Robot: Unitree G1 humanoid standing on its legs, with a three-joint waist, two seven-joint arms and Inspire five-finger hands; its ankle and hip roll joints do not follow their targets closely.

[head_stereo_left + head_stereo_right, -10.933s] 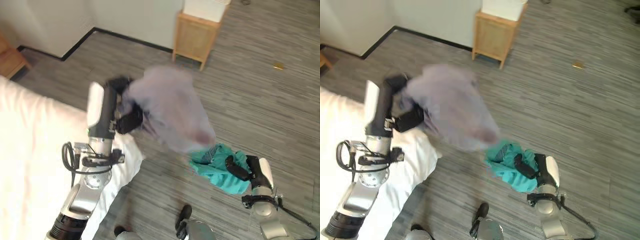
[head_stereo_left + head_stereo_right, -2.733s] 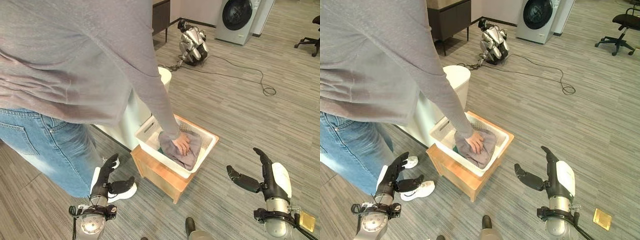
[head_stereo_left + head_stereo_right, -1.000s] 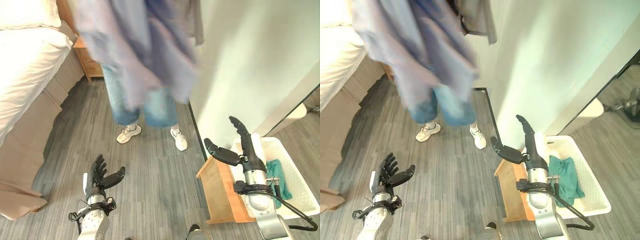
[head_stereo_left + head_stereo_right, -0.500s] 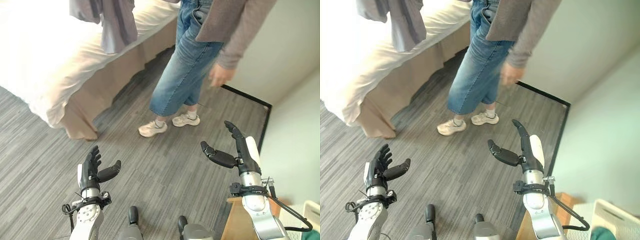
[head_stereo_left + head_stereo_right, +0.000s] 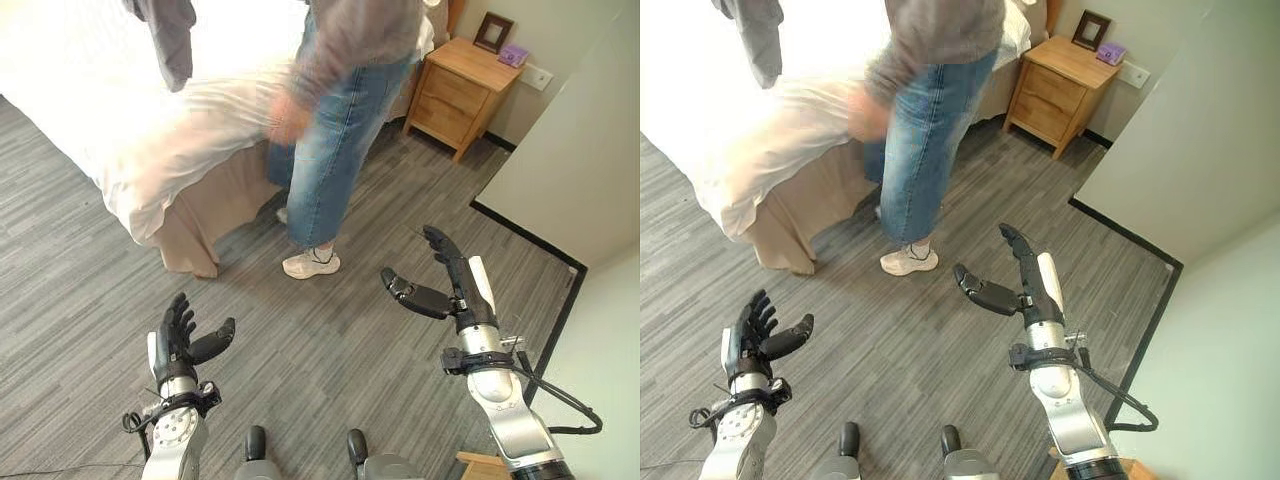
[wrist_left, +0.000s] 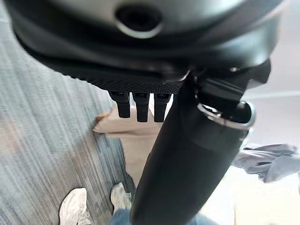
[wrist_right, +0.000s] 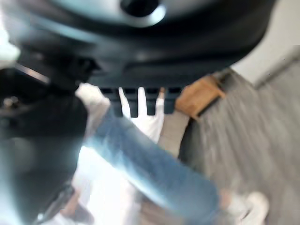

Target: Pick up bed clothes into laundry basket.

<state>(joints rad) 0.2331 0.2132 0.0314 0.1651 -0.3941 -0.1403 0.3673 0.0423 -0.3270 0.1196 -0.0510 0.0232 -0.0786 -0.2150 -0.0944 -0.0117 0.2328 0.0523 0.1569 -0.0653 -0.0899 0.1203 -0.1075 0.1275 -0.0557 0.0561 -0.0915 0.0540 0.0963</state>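
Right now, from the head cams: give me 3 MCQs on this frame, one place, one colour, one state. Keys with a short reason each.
1. Where is the wooden nightstand?
A. Beside the bed, against the wall
B. Between the two hands
C. On top of the bed

2. What colour is the garment hanging over the bed?
A. Teal
B. Grey
C. Red

3. What state are the left hand and right hand in?
A. Both open and holding nothing
B. Left shut on the garment
C. Right shut on a basket handle

Answers:
1. A, it stands past the person at the bed's far side, by the wall.
2. B, the cloth at the top of the view is grey.
3. A, both hands show fingers spread over bare floor with nothing in them.
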